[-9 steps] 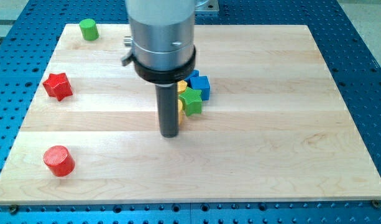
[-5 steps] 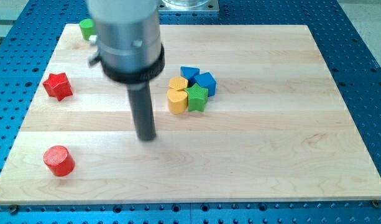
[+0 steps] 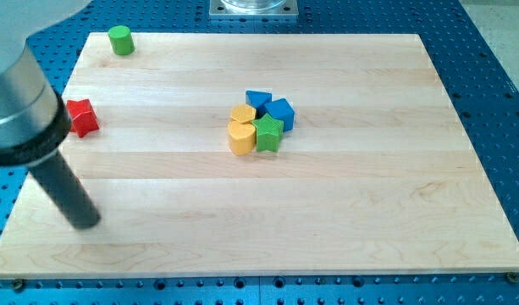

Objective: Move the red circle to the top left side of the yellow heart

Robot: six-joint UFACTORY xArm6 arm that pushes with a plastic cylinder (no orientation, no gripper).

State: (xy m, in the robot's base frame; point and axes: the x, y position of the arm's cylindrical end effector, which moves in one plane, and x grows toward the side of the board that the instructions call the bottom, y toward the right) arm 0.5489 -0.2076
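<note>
**Location of task items.** The red circle does not show anywhere on the counter [image 3: 369, 186]. If it is present, I judge it is hidden behind my rod at the view's lower left. My tip [image 3: 85, 222] rests there, close to the counter's left edge. The yellow heart [image 3: 239, 139] sits at the lower left of a tight central cluster. It touches a second yellow block [image 3: 242, 113] and a green star-like block [image 3: 268, 134]. Two blue blocks [image 3: 280, 112] close the cluster's upper right. A red star [image 3: 82, 117] lies at the left edge and a green cylinder [image 3: 119, 40] at the top left. Both are well apart from the cluster.

**End effector.** It is a plain rod with no jaws, so it neither opens nor closes and holds nothing. Whether it is touching any block cannot be told.

**Handling assessment.** Judging from the like pieces, the circle should be light, rigid and not fragile, and should slide easily on the smooth wood. A round wall tends to roll off a push, so contact belongs squarely on the side facing away from the heart, in line with its centre. The approach should be gentle, since the cluster would scatter easily.

**Markings.** No brand, label or writing can be read.
</note>
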